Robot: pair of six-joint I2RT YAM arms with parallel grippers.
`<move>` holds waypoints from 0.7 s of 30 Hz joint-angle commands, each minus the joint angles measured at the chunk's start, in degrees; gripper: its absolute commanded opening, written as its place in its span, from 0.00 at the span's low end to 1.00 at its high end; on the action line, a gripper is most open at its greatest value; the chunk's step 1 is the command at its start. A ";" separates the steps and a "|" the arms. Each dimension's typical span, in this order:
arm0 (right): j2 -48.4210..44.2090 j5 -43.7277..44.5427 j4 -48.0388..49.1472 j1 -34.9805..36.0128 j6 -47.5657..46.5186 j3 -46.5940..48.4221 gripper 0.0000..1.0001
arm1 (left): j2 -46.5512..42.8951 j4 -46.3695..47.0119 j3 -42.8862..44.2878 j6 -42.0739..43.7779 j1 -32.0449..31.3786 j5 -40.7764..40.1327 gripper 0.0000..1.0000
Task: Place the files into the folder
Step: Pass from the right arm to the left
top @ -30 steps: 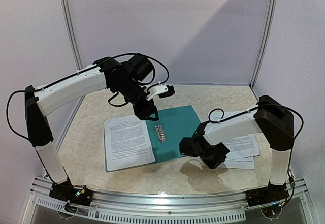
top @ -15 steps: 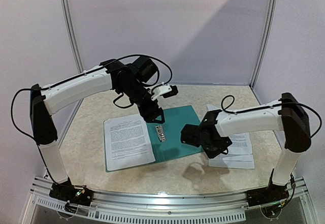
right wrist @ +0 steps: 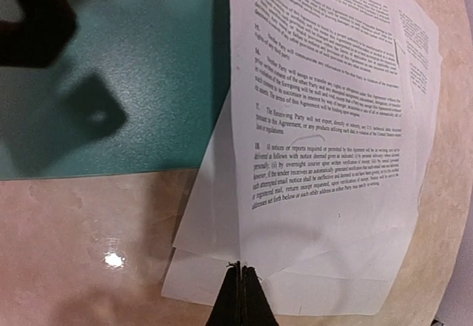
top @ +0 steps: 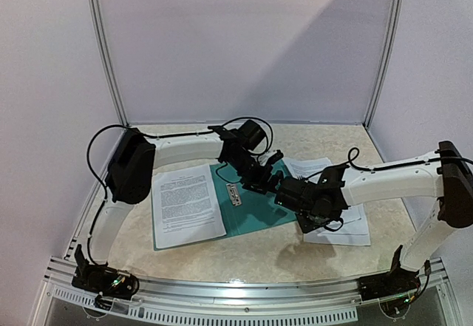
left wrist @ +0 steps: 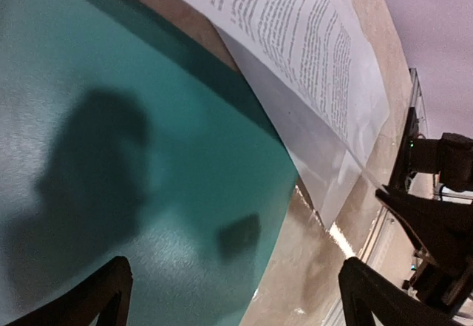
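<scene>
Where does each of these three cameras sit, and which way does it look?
Top external: fixed above and behind the arms, looking down on the table; both arms show.
Left wrist: on the left arm, facing down at the folder; left hand's open fingertips show.
Right wrist: on the right arm, facing down at the files; right hand's closed fingers show.
Both wrist views share folder and files.

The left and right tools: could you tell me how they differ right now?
The left tool is open wide; the right tool is shut on the edge of the files. The left tool hangs over the folder, the right tool over the files. Both sit low.
</scene>
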 commanded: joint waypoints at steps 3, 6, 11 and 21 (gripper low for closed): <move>-3.72 -6.61 10.81 0.56 0.54 -3.62 0.00 | 5.56 7.08 4.91 -11.40 -1.08 7.98 0.99; -2.74 -7.36 11.01 0.56 0.12 -2.99 0.00 | 6.81 8.26 5.77 -11.57 -1.66 9.19 0.97; -2.24 -11.04 14.69 0.54 -2.41 -2.81 0.00 | 9.05 8.19 8.30 -12.12 -2.15 8.79 0.97; -6.97 -15.48 23.14 0.83 -5.89 -5.70 0.00 | 10.66 6.66 8.83 -11.24 -2.08 7.03 0.78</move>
